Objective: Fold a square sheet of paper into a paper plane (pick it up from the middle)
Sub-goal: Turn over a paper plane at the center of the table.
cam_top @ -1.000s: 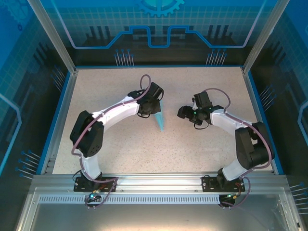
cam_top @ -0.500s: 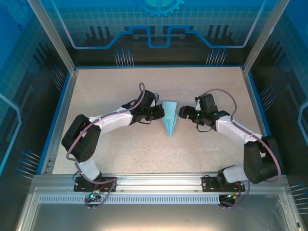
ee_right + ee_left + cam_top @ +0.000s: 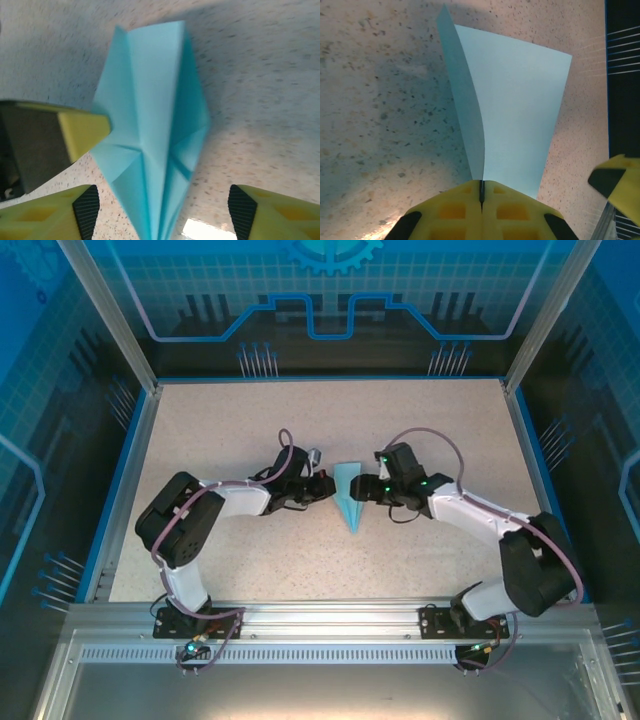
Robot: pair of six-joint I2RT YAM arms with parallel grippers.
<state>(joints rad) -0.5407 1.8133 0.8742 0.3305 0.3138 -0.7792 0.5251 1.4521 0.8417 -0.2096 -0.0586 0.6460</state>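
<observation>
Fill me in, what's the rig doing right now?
Both arms meet at the middle of the table, working on a light-blue paper plane that is already folded into a pointed dart, with its tip toward the arm bases. The left tool is shut on one edge of it. The right tool is open, with its fingers to either side of the plane and not pinching it.
</observation>
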